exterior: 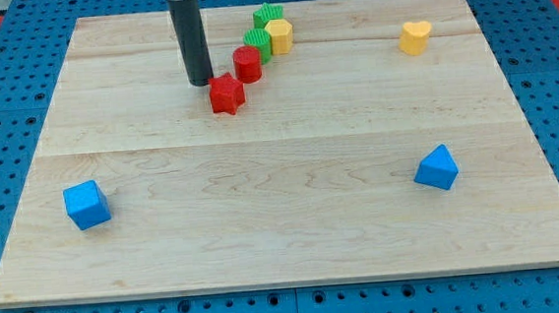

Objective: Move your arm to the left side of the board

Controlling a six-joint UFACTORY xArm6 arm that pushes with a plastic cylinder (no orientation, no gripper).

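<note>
My dark rod comes down from the view's top and my tip point(200, 83) rests on the wooden board point(284, 225) in its upper left-centre part. The tip is just left of a red star block point(226, 93), very close to it or touching. Up and to the right of the star runs a tight diagonal cluster: a red cylinder point(247, 64), a green block point(260, 43), a yellow block point(279, 36) and another green block point(268, 16).
A yellow heart block point(414, 37) lies at the upper right. A blue cube point(87, 204) lies at the lower left and a blue triangular block point(437, 168) at the lower right. A blue perforated table surrounds the board.
</note>
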